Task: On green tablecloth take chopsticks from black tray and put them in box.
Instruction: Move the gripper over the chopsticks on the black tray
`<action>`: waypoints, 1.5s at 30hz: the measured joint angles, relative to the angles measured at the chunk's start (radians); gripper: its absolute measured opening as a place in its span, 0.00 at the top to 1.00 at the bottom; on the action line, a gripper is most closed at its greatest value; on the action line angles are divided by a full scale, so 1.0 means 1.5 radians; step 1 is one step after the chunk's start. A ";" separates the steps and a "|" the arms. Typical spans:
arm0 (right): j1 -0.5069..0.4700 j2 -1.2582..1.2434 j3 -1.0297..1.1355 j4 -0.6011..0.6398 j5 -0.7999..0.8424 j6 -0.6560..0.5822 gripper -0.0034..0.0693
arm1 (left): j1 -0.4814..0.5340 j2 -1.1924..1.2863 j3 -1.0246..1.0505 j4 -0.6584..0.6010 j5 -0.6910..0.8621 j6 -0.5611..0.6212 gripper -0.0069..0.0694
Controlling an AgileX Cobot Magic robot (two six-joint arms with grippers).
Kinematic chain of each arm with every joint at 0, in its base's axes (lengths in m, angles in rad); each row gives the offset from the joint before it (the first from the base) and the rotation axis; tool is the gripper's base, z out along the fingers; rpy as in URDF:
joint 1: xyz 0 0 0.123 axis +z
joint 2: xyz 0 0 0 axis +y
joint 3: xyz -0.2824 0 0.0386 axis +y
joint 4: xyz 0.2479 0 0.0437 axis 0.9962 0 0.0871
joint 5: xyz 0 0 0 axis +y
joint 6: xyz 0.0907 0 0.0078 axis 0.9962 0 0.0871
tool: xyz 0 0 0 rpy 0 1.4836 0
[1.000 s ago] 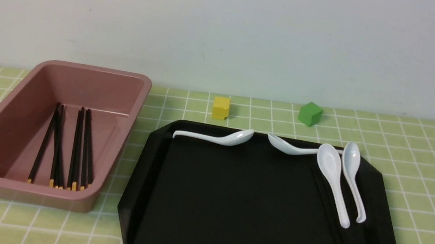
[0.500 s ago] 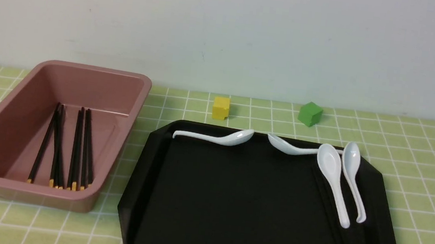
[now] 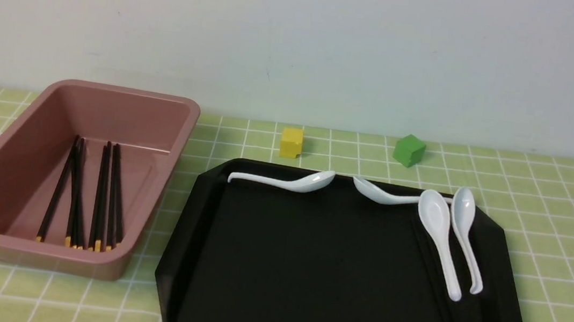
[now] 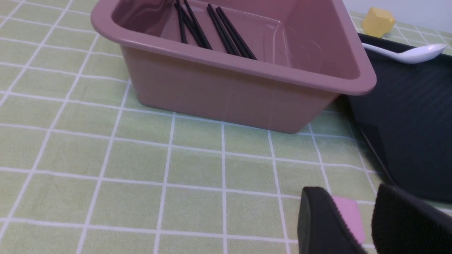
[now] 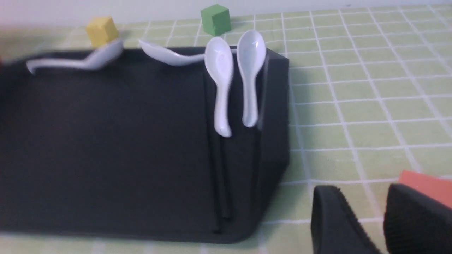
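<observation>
Front view: a pink-brown box [image 3: 124,121] stands left of a black tray [image 3: 307,271] on the green checked tablecloth [image 3: 555,224], just beside it.
Chopsticks: a bundle of chopsticks [image 3: 101,194] lies on the box floor, yellow tips toward the near wall.
Tray contents: four white spoons [image 3: 435,213], two along the far rim and two side by side near the right rim.
Behind the tray: a yellow cube [image 3: 292,142] and a green cube [image 3: 409,149] sit on the cloth, apart from each other.
Clearest in the right wrist view: two thin black sticks [image 5: 220,176] lie on the tray floor, running out from under one spoon's handle. Black on black, they barely show from the front.
Only in the wrist views: both grippers.
Left gripper [image 4: 351,197]: fingers parted with a clear gap and nothing between them. It hangs above the cloth, near the box's corner. Something pink [image 4: 348,215] lies on the cloth behind the gap.
Right gripper [image 5: 362,190]: fingers likewise spread and empty. It is over the cloth just off the tray's right corner, with a flat orange object [image 5: 427,187] just beside it.
</observation>
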 joint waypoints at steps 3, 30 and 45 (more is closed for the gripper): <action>0.000 0.000 0.001 0.154 -0.011 0.089 0.62 | 0.000 0.000 0.000 0.000 0.000 0.000 0.60; 0.000 0.396 -0.400 0.214 0.287 -0.185 0.95 | 0.000 0.000 0.000 0.000 0.000 0.000 0.60; 0.097 0.969 -0.590 0.044 0.339 -0.179 0.73 | 0.000 0.000 0.000 0.000 0.000 0.000 0.60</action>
